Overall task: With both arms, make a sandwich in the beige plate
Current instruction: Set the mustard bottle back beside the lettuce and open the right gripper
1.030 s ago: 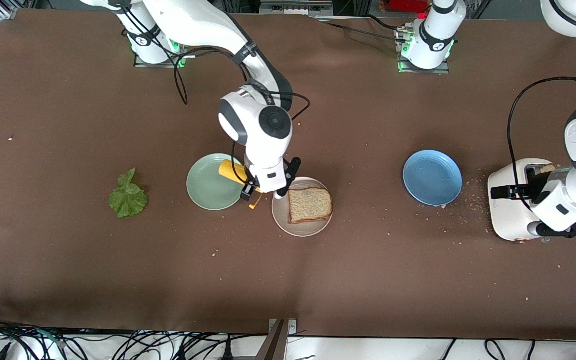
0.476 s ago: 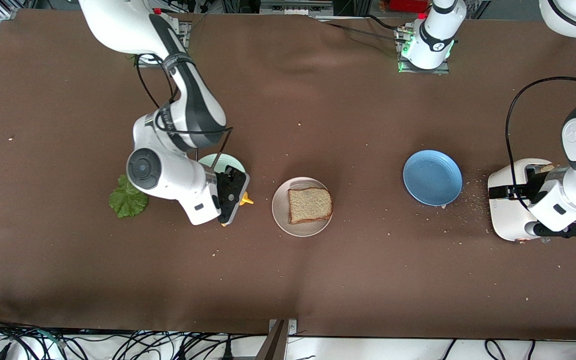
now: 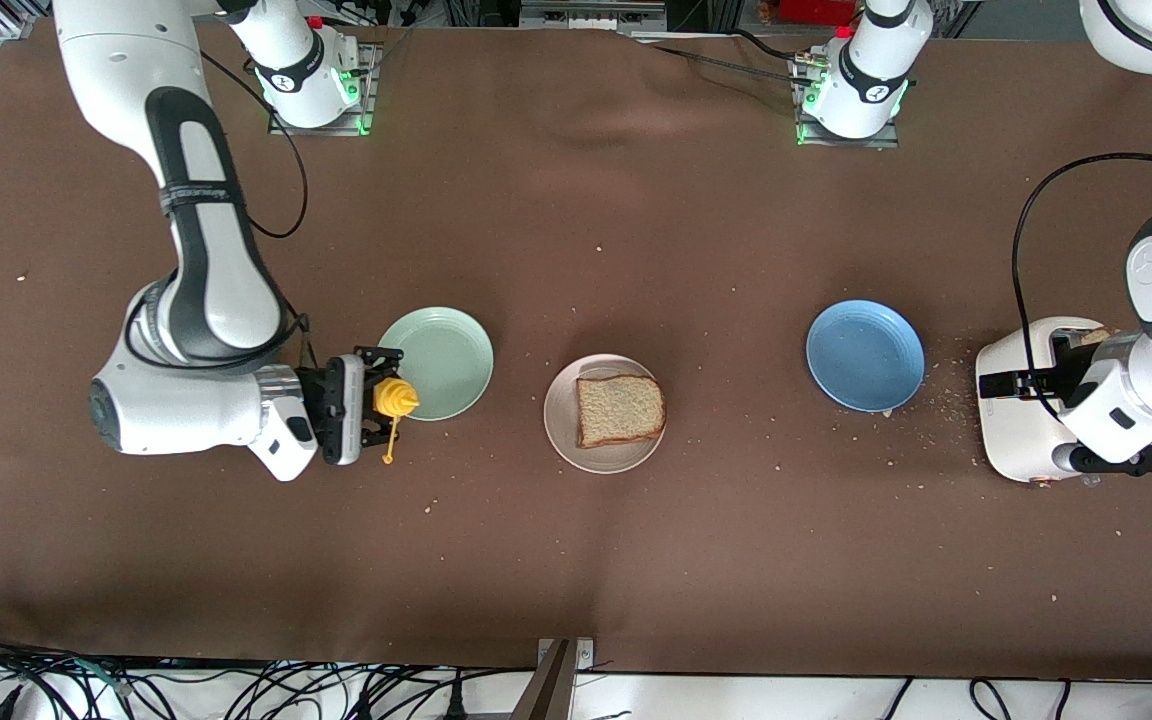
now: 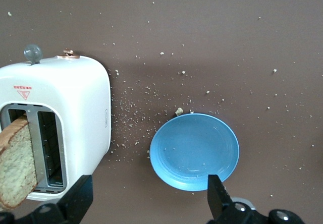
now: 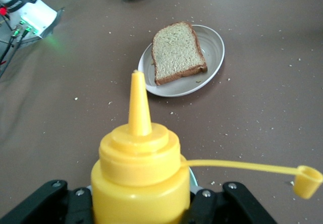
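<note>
The beige plate (image 3: 601, 457) sat at the middle of the front view, with one brown bread slice (image 3: 620, 409) lying flat on it and nothing on top. The mint-green plate (image 3: 441, 350) lay beside it toward the right arm's end of the table, and the blue plate (image 3: 864, 355) toward the left arm's end.

The right gripper (image 3: 379, 400) was over the table at the mint-green plate's edge, turned sideways. Its fingers were clamped on a yellow squeeze bottle (image 3: 396, 398), whose cap hung open on its strap; the right wrist view showed the nozzle pointing toward the plated slice.

The left gripper (image 3: 1036, 383) hung over the white toaster (image 3: 1011, 430) at the middle of the frame's edge on the left arm's side, with its fingers (image 4: 81, 199) spread wide and holding nothing. A second bread slice (image 4: 17, 163) stood in one toaster slot. A red triangle label (image 4: 22, 92) marked the toaster's top; its small red writing was too small to read. Crumbs lay scattered between the toaster and the blue plate.
</note>
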Controlling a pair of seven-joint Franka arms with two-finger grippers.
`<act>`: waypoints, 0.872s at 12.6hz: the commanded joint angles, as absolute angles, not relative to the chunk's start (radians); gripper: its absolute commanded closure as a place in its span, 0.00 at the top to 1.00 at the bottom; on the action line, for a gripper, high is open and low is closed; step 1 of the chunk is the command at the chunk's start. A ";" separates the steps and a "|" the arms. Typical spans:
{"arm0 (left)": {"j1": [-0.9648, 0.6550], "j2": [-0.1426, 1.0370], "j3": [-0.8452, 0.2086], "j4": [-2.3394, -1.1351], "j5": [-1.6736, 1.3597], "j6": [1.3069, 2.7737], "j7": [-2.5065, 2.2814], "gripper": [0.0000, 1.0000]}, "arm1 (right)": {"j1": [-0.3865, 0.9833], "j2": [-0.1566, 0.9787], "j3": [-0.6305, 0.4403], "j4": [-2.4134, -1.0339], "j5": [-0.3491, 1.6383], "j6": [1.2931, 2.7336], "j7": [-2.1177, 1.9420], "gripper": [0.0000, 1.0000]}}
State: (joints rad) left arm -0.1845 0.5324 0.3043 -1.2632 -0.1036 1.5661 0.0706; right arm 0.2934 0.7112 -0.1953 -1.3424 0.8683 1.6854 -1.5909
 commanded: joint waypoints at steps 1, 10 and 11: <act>-0.184 0.509 0.301 -1.273 -0.069 1.552 0.060 1.00 | 0.201 0.687 -0.176 -1.445 0.971 1.609 -1.861 0.00; -0.183 0.497 0.302 -1.275 -0.069 1.539 0.058 1.00 | 0.018 0.770 -0.172 -1.680 1.179 1.434 -2.538 0.00; -0.183 0.497 0.302 -1.275 -0.069 1.539 0.058 1.00 | 0.017 0.779 -0.172 -1.687 1.192 1.434 -2.565 0.00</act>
State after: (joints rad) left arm -0.1825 0.5175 0.3089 -1.2633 -0.1036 1.5513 0.0684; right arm 0.0314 0.7798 -0.1911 -1.6581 1.1505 1.4504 -2.5000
